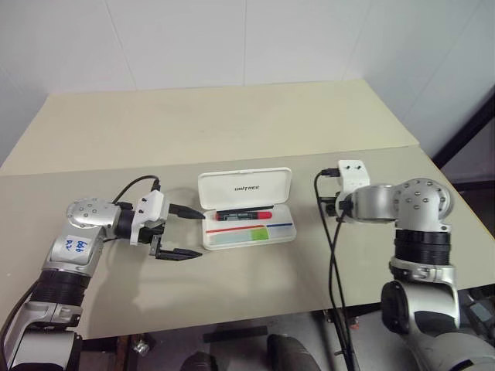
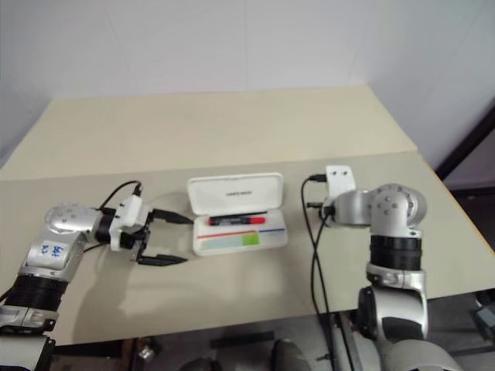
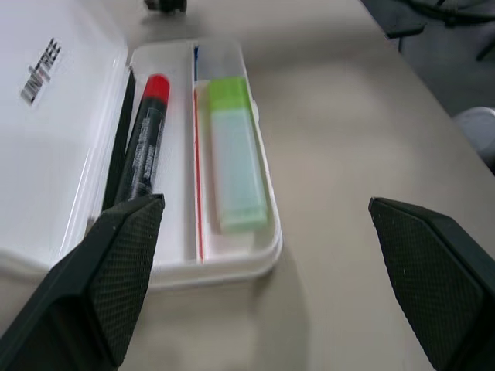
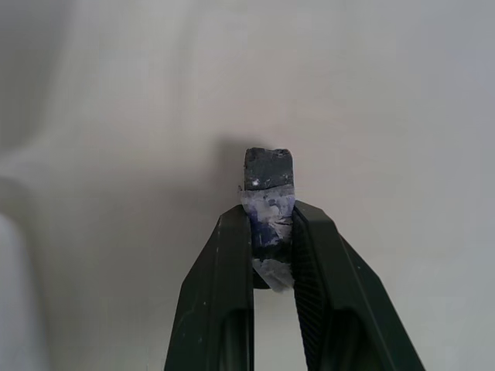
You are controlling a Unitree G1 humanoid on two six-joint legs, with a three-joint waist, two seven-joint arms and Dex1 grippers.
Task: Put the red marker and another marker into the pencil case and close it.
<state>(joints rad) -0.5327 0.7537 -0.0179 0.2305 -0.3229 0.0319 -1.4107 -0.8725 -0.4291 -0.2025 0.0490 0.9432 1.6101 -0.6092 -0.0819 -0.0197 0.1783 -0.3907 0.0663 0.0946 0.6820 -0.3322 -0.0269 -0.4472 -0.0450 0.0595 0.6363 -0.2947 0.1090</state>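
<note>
Soft, even overhead light is falling across the table (image 1: 232,124), casting faint shadows beneath the arms. The case (image 3: 69,154) lid is glaring white; the left wrist view's near fingers are blurring.

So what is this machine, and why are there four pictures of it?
It is a robot with two arms. Two pictures come from cameras on its head, looking down at a table. The other two come from a camera on each wrist, looking along that arm's two black fingers.

On the table lies an open white pencil case. Inside it are a red marker and a flat pale item with a green end, side by side.

The left end effector is open, just beside the case. The right end effector is shut on a small dark-and-silver clip-like object. What that object is, I cannot tell.
</note>
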